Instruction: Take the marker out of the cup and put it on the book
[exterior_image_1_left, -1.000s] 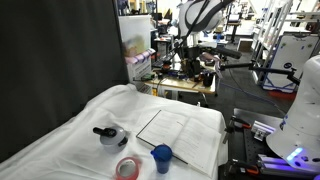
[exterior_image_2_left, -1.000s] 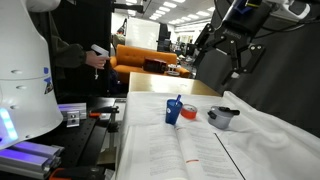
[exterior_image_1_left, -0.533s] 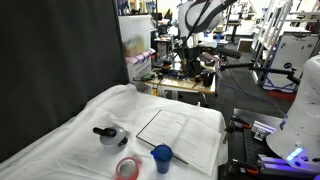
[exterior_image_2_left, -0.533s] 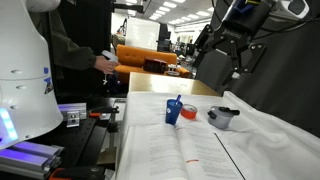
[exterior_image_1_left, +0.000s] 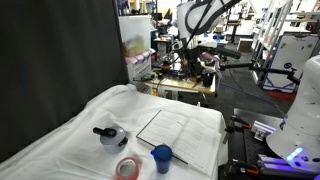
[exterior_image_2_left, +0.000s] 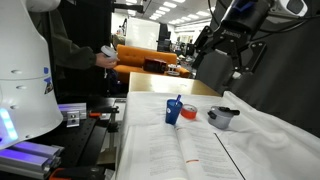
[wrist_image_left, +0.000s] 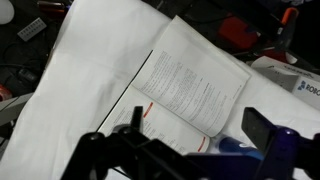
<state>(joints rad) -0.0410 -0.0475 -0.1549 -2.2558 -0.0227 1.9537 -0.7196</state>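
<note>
Obs., near to far.

- Wrist view: gripper (wrist_image_left: 185, 158) filled the bottom edge. Two fingers (wrist_image_left: 268, 132) stood as wide apart as they go, with nothing between them. A blurred blue patch showed at bottom right, between the fingers in the frame; could not tell whether this was the cup.
- Book (wrist_image_left: 190, 80) lay open at upper centre of the wrist view on the white cloth (wrist_image_left: 90, 60). It was beyond the fingers and clear of them.
- In an exterior view, tape ring (exterior_image_1_left: 127, 168) was at bottom centre and cup (exterior_image_1_left: 162, 157) just right of it. Grey pot (exterior_image_1_left: 110, 135) with a black top was up and left of the ring, and the open book (exterior_image_1_left: 180, 128) filled the centre.
- The cup stood at the book's near edge. Could not tell whether it was on the page or on the cloth.
- In an exterior view, marker (exterior_image_2_left: 179, 102) stood tilted in the cup (exterior_image_2_left: 174, 114), its top poking above the rim. Tape ring (exterior_image_2_left: 189, 116) was just beside the cup on its right and the pot (exterior_image_2_left: 223, 118) further right.
- Marker vs. fingers: gripper (exterior_image_2_left: 221, 58) hung at upper right of that frame. The marker was lower and to the left, well apart from both fingers, with no contact.
- Fingers spread, gripping nothing.
- Background was a cluttered lab, not itemised.

Count: marker 1, cup 1, book 1, tape ring 1, pot 1, gripper 1 with 2 fingers.
</note>
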